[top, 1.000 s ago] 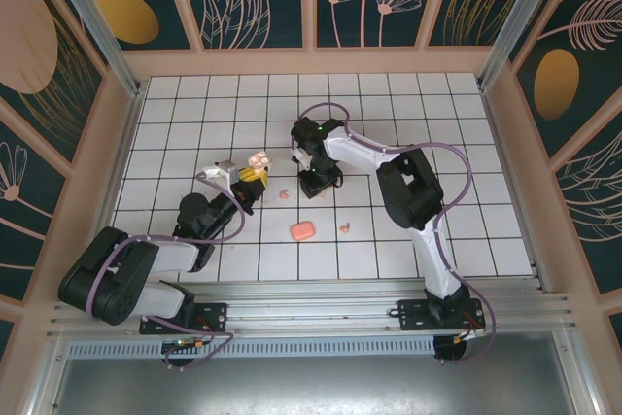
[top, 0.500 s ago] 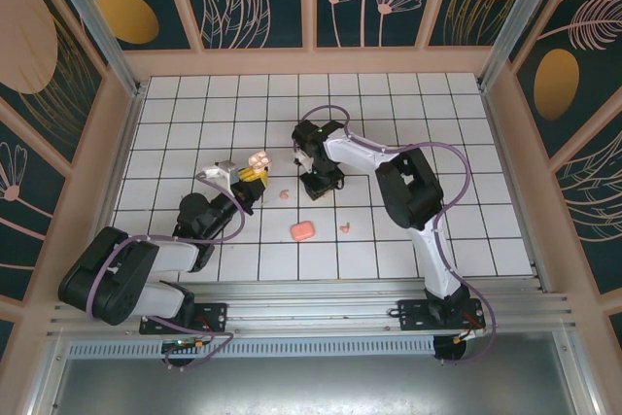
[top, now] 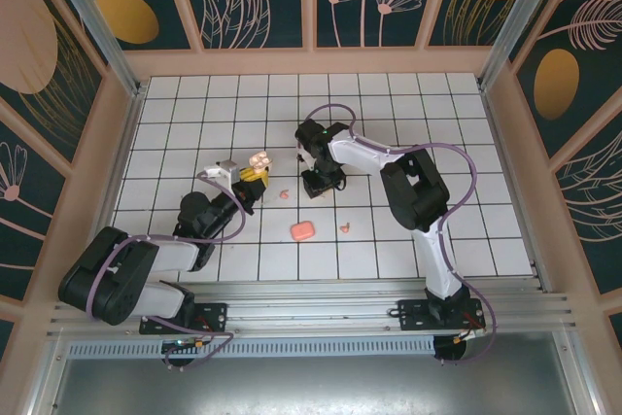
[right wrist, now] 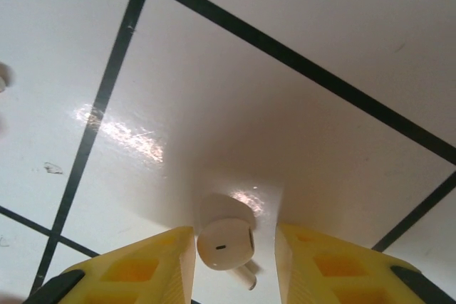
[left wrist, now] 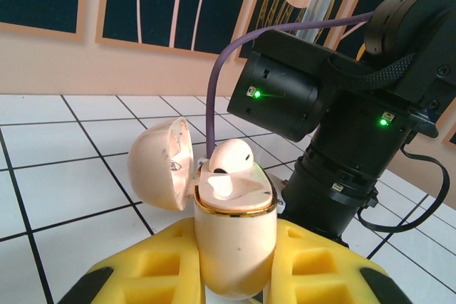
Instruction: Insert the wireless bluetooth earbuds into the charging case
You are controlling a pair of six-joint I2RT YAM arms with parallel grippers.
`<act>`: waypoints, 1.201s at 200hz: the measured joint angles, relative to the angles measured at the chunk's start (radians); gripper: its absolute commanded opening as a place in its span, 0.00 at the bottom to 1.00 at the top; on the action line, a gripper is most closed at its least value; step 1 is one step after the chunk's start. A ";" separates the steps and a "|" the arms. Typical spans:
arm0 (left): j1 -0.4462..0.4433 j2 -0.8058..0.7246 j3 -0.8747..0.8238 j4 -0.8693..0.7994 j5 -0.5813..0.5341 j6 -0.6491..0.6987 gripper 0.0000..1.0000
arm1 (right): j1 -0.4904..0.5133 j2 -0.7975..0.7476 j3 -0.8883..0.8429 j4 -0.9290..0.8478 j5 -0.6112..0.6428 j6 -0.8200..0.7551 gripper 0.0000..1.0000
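My left gripper is shut on the pale charging case, which stands upright with its lid hinged open to the left. One whitish earbud sits in the case's far socket, and the near socket is empty. From above, the case shows just past my left gripper. My right gripper points down at the tiles to the case's right. Its yellow fingers stand open around a second whitish earbud, which is close to the left finger with a gap on the right.
A coral case lies closed on the tiled floor in front of both grippers. One coral earbud lies between the grippers, another to the right of the coral case. The right arm's black wrist stands close behind the pale case.
The right arm's wrist and elbow have shifted slightly while its gripper stays over the same tile. The left arm and the pale case have not moved.
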 measured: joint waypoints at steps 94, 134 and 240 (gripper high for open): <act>0.000 0.000 0.014 -0.015 0.000 0.000 0.12 | 0.000 0.000 0.032 -0.016 0.022 -0.004 0.34; 0.000 0.000 0.018 -0.021 0.000 0.003 0.12 | 0.001 0.003 0.032 -0.020 0.021 -0.004 0.34; 0.000 0.000 0.033 -0.032 0.015 0.003 0.12 | 0.003 0.014 0.032 -0.023 0.002 -0.003 0.30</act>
